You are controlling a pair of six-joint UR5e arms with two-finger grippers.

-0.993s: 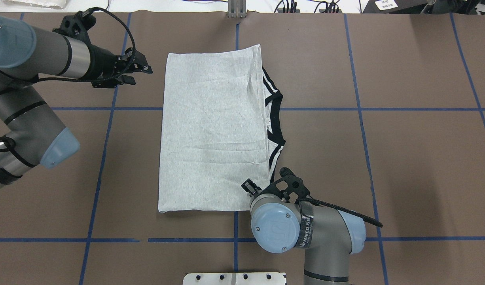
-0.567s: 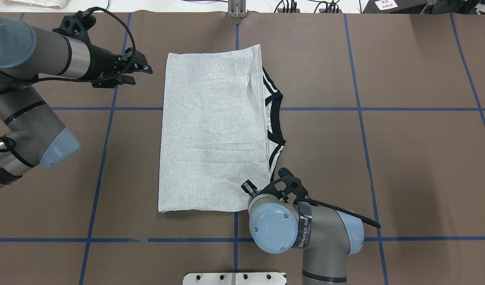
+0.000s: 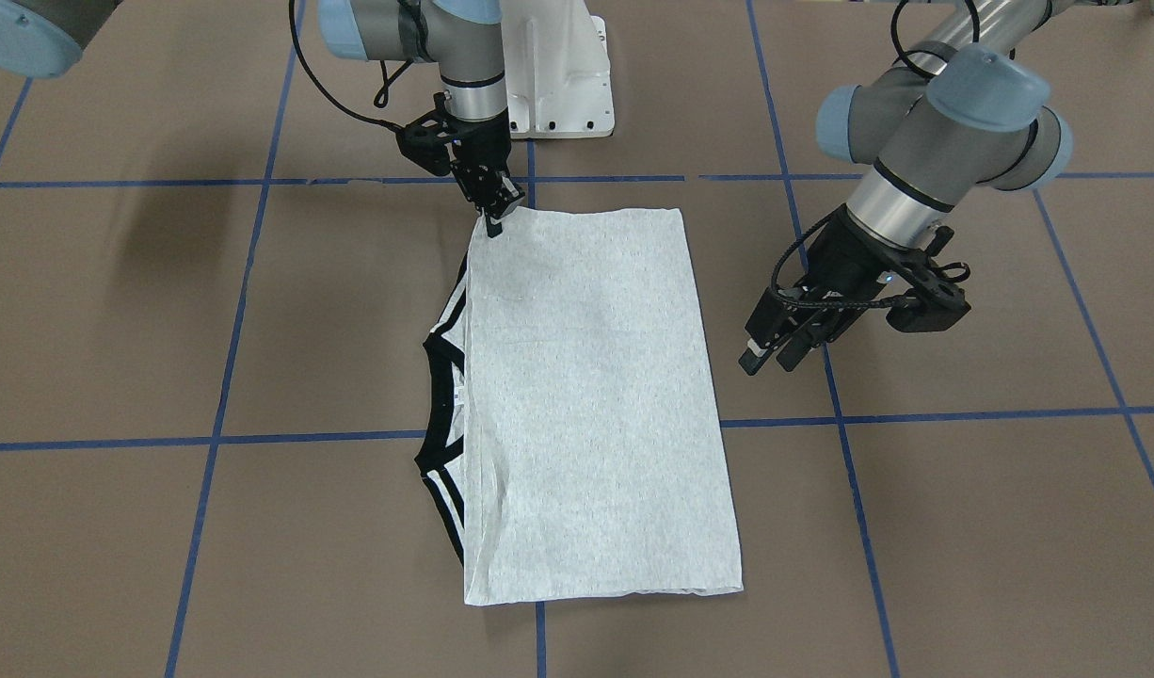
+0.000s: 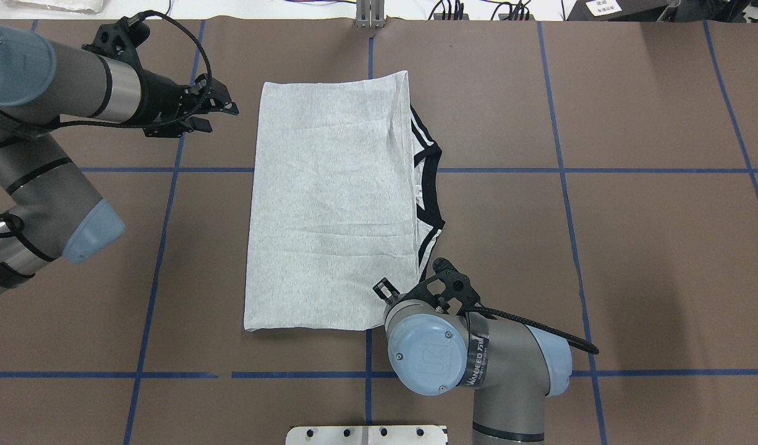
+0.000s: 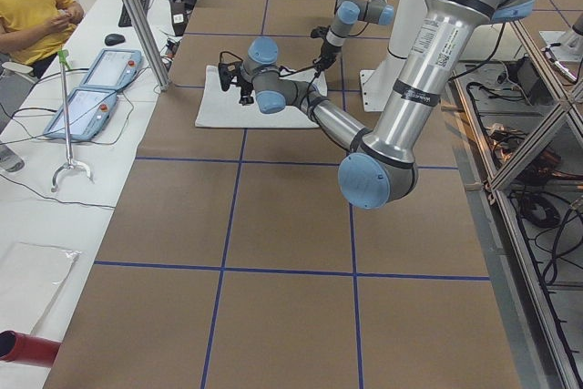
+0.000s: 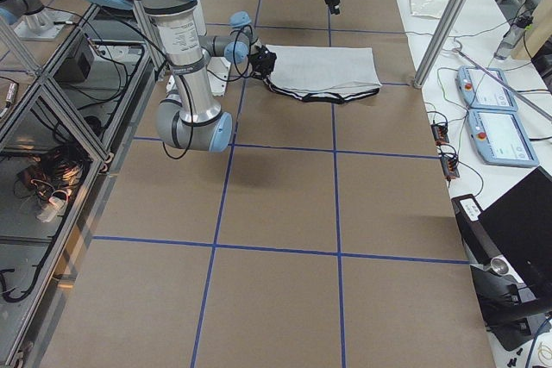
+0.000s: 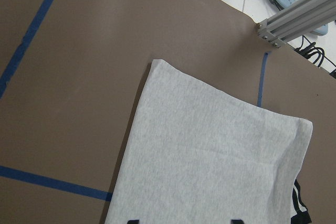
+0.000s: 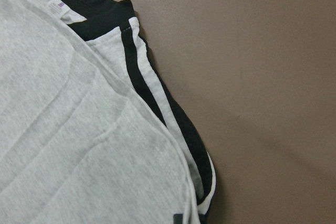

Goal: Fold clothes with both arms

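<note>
The grey T-shirt lies folded in a long rectangle in the middle of the table, its black neck trim and shoulder stripes poking out on the right side. No print shows. My left gripper hovers open and empty just left of the shirt's far left corner; its fingertips stand wide apart in the left wrist view. My right gripper points down at the shirt's near right corner and looks shut on the cloth there. One fingertip shows at the hem in the right wrist view.
The brown table cover carries a grid of blue tape lines. The white pedestal stands at the robot's edge. An aluminium post stands at the far edge. An operator and teach pendants are beyond the table's far side.
My right arm has shifted slightly left and away from the robot. The shirt's near edge and near left corner have slid a little to the left. The left arm has barely moved.
</note>
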